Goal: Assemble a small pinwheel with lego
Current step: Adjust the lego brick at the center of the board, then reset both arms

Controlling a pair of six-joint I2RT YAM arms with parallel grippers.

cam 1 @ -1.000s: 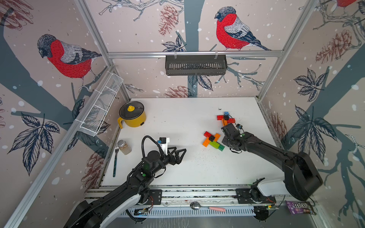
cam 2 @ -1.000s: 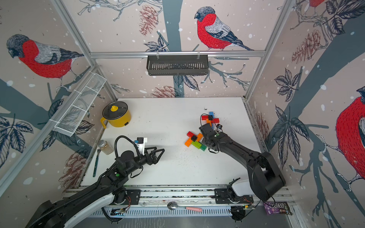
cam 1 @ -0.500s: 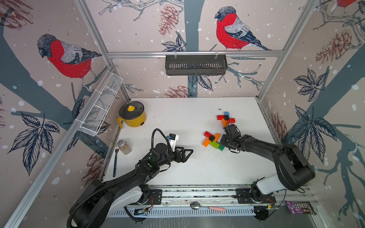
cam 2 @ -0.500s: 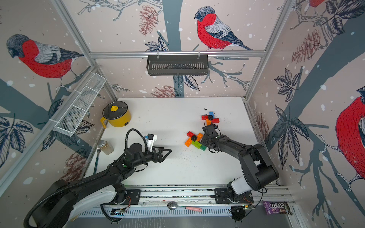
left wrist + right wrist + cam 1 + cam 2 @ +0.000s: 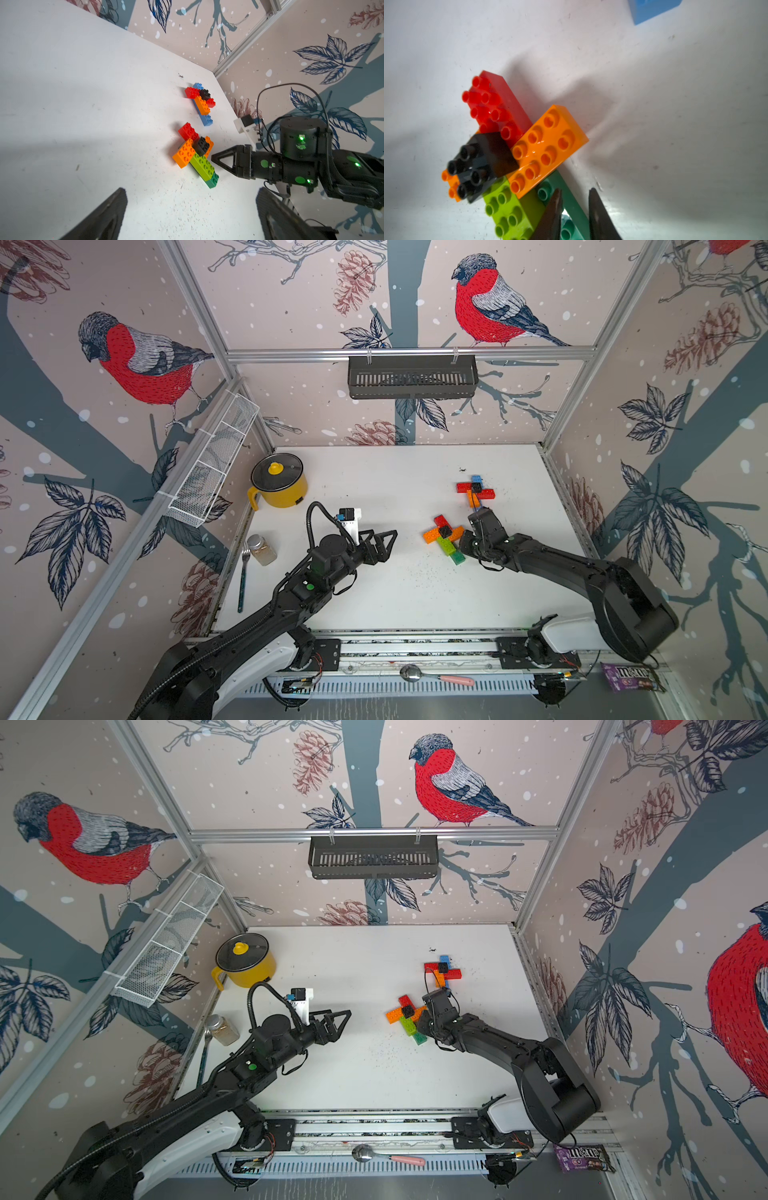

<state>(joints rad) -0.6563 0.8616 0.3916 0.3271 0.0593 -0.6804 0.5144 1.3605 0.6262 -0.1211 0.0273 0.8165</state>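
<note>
White tabletop [image 5: 395, 605]: left gripper [image 5: 384, 541] jaws spread wide, empty; right gripper [image 5: 575, 193] jaws nearly together, gripping nothing, tips at dark green brick [image 5: 548, 187] of lego pinwheel [image 5: 444, 537].

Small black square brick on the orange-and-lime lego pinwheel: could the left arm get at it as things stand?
Probably yes: the open left gripper faces the small black square brick across bare white table; the right gripper crowds only the opposite side.
</note>
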